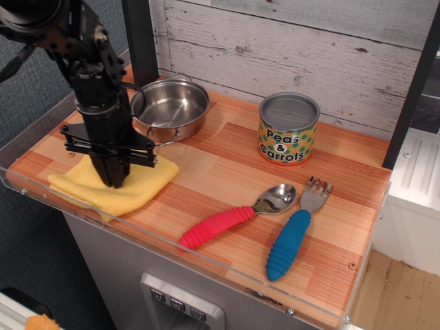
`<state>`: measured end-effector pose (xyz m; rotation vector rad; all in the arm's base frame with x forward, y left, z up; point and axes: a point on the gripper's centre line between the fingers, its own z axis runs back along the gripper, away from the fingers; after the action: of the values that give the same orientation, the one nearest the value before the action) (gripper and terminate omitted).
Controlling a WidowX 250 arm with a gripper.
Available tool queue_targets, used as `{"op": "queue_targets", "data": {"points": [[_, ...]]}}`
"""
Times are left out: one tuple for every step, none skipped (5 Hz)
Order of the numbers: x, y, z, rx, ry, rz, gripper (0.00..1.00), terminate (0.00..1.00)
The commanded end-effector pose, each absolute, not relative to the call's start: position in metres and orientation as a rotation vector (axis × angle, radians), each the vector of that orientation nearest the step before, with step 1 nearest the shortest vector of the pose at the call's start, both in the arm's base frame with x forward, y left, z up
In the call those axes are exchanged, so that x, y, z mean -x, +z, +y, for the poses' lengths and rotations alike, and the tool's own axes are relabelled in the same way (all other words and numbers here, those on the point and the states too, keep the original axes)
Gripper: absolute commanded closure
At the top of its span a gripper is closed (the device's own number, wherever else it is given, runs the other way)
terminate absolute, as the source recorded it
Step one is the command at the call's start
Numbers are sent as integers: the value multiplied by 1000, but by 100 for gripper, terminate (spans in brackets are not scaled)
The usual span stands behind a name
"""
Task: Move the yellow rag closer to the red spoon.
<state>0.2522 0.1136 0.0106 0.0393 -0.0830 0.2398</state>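
One rumpled yellow rag, tool pressing it.

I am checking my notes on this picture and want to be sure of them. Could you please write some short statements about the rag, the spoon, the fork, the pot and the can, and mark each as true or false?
1. The gripper presses down on the yellow rag. True.
2. The yellow rag touches the red spoon. False: bare table lies between them.
3. The steel pot holds the can. False: the pot is empty, and the can stands apart to its right.
4. The blue fork lies beside the red spoon. True.
5. The can lies on its side. False: it stands upright.
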Motion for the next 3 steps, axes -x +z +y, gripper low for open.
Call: {"op": "queue_targets", "data": {"points": [[-265, 23, 85, -18, 254, -174, 100, 0], [-269, 25, 65, -8, 254, -183, 100, 0], [-271, 26, 56, 9, 270, -187, 100, 0]]}}
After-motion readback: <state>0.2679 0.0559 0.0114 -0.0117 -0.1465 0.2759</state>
